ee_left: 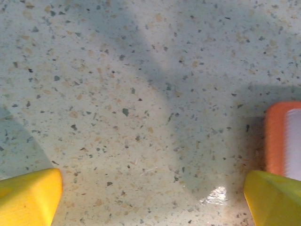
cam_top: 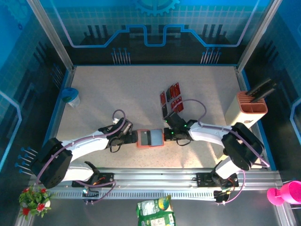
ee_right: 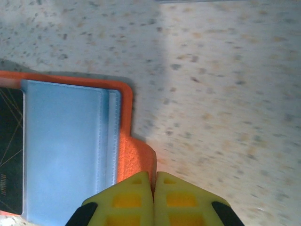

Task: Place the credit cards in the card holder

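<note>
At the table's (cam_top: 94,99) near middle, the open card holder (cam_top: 150,138) is flanked: the left claw (ee_left: 153,197) is spread wide just left of it, and the right claw (ee_right: 154,186) is pressed together at its right edge. Red and black credit cards (cam_top: 170,100) are laid just beyond.

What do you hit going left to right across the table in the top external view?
Blue-rimmed cup → left gripper → card holder → credit cards → salmon-and-white box with black tools.
</note>
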